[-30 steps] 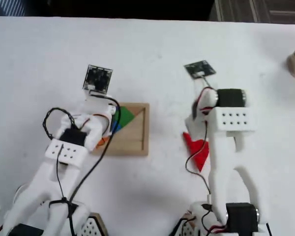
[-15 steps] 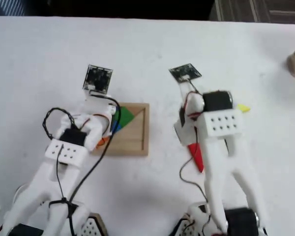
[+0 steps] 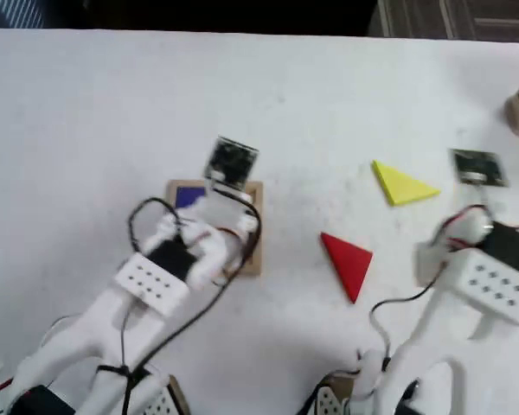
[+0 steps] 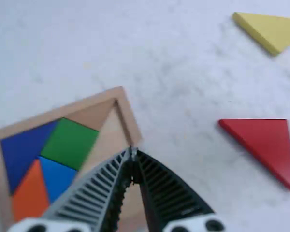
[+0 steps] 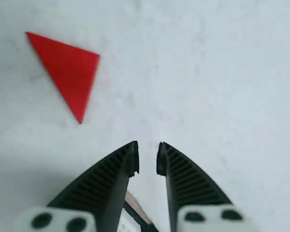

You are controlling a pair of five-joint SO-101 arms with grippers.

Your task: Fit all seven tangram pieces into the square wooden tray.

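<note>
High view: the left arm [image 3: 169, 268] hangs over the square wooden tray [image 3: 253, 264]. A red triangle [image 3: 348, 264] and a yellow triangle [image 3: 402, 183] lie on the white tabletop [image 3: 86, 112], between the tray and the right arm [image 3: 480, 281].

Left wrist view: the left jaws are closed on nothing above the tray's bare corner. 5 tangram pieces [image 4: 70, 142] lie in the tray.

Right wrist view: the right jaws stand slightly apart and empty, near the red triangle.

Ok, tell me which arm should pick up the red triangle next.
Right, probably. The right gripper has its fingers apart and empty over bare table, with the red triangle lying free just ahead. The left gripper sits shut over the edge of the wooden tray, the triangle off to its side.
</note>
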